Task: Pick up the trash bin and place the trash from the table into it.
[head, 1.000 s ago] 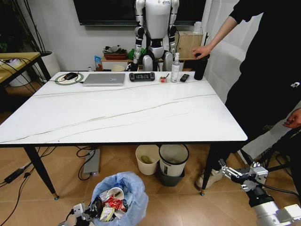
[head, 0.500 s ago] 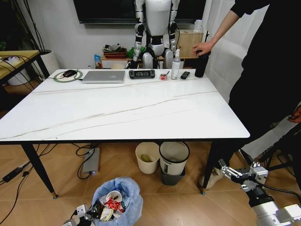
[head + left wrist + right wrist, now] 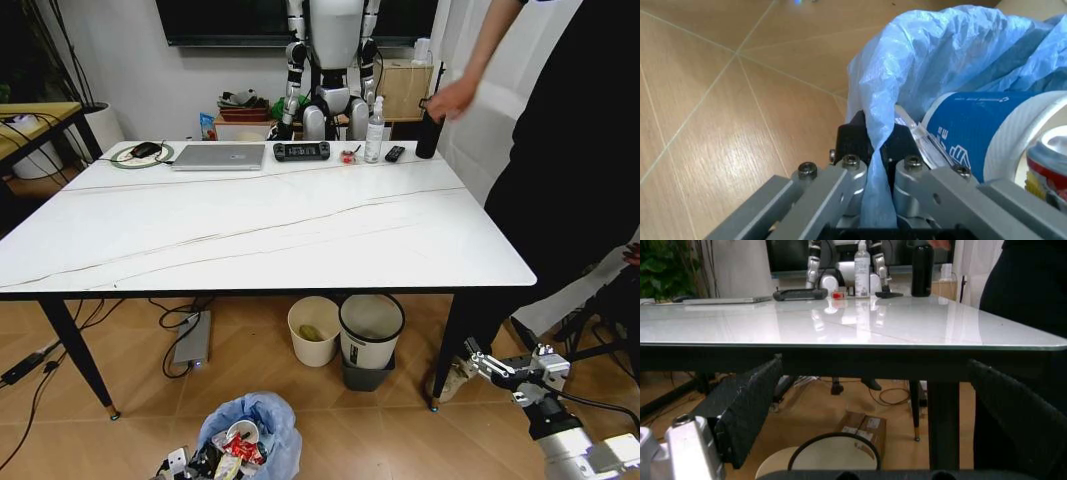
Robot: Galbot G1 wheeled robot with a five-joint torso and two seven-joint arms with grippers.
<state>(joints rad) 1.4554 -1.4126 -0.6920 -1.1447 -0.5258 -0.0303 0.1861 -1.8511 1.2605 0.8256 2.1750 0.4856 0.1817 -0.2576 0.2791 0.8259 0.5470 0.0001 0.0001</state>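
The trash bin (image 3: 262, 428), lined with a crinkly light-blue bag (image 3: 953, 55), sits low on the wooden floor in front of the table (image 3: 300, 230). Inside it lies trash: a blue-and-white paper cup (image 3: 973, 127), a red can (image 3: 1048, 165) and wrappers. My left gripper (image 3: 879, 160) is shut on the bag's rim at the bin's near side, seen also at the head view's lower edge as the left gripper (image 3: 178, 464). My right gripper (image 3: 478, 358) hangs open by the table's right front leg, level with the tabletop edge; its black pads (image 3: 747, 410) hold nothing.
Under the table stand a cream bin (image 3: 313, 330) and a black bin with white liner (image 3: 371, 335). A laptop (image 3: 220, 156), a controller (image 3: 302, 151), a spray bottle (image 3: 374, 130) and a black bottle (image 3: 428, 135) line the far edge. A person (image 3: 570, 150) stands at the right.
I have lowered the bin, so it now shows smaller and lower in the view, still held by my left gripper. The person's hand has come off the black bottle.
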